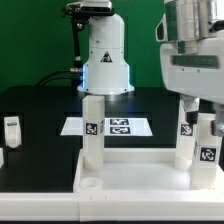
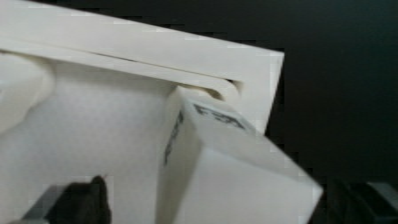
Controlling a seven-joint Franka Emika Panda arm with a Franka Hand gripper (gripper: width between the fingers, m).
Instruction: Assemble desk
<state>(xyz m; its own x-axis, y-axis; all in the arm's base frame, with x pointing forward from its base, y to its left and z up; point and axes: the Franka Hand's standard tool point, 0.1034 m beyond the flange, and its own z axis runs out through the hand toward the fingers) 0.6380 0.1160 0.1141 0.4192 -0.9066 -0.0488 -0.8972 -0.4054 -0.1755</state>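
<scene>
Exterior view: desk panel [image 1: 130, 172] lies near on the table [image 1: 40, 110], one leg [image 1: 92, 128] upright at left, hand [image 1: 203, 140] on right leg [image 1: 206, 150], likely screwing in. Finger state: partly open; whether moving, cannot tell. Next: seat it.

Apparently no readable text; legs [image 1: 93, 128] bear only tags.

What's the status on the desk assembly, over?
Gripper low at the exterior view's right leg. White rimmed desk panel carries three upright legs. Loose tagged leg waits at left. Nothing obstructing.
</scene>
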